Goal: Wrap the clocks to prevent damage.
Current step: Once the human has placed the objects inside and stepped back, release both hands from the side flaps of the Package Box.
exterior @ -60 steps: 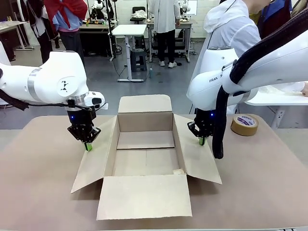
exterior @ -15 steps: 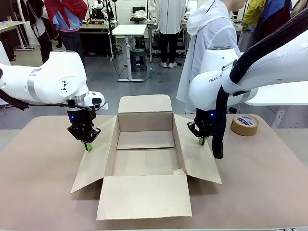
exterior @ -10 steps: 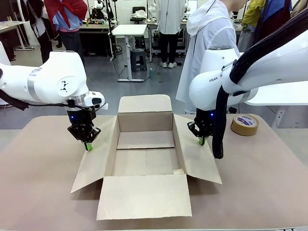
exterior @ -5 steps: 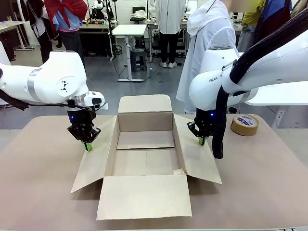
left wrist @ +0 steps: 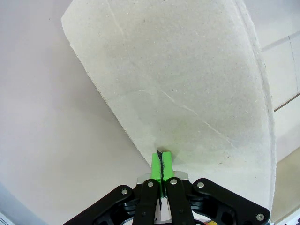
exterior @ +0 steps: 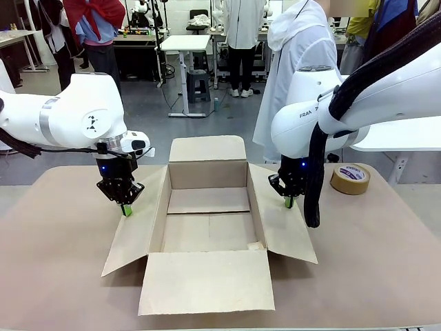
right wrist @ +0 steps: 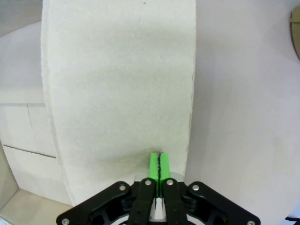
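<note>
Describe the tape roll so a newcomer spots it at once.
Start at the open cardboard carton in the middle of the table. Look past its right flap and the right gripper to the table's far right corner. The tape roll lies flat there: a brown ring, the only round thing on it.

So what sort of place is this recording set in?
Probably a robotics lab or workshop: a white robot left arm and right arm flank an open cardboard box on a table, with more desks and standing people behind.
</note>
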Controlling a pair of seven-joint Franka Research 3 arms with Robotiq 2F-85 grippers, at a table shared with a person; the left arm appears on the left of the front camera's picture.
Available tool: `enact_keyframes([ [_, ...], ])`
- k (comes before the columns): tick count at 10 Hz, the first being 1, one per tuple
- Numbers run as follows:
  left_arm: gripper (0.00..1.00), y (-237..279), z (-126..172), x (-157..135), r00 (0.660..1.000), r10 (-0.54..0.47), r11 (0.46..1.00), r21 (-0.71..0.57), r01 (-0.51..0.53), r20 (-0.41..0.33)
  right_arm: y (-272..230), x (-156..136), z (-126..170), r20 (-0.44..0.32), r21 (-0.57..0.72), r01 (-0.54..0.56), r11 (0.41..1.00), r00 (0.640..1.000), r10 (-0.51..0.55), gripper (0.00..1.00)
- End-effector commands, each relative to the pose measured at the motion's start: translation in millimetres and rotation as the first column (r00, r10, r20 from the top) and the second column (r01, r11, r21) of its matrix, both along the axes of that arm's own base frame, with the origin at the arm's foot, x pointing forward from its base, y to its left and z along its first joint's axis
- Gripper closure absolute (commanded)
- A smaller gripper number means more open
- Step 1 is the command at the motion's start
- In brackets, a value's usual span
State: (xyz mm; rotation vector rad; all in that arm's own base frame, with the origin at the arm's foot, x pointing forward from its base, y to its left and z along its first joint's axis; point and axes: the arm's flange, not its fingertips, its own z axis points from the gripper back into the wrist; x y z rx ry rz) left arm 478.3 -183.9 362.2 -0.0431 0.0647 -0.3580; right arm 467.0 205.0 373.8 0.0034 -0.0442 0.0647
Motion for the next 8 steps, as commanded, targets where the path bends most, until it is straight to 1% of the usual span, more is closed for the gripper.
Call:
enact_keyframes([
  [1,1.0,0.3,-1.2,-0.7,1.0,-0.002,1.0,0.006,0.002,-0.001,-0.3,-1.6,-3.3,0.002,-0.015,0.008,1.0,1.0,-0.008,0.99],
  [8,1.0,0.3,-1.2,-0.7,1.0,-0.002,1.0,0.006,0.002,-0.001,-0.3,-1.6,-3.3,0.002,-0.015,0.008,1.0,1.0,-0.008,0.99],
])
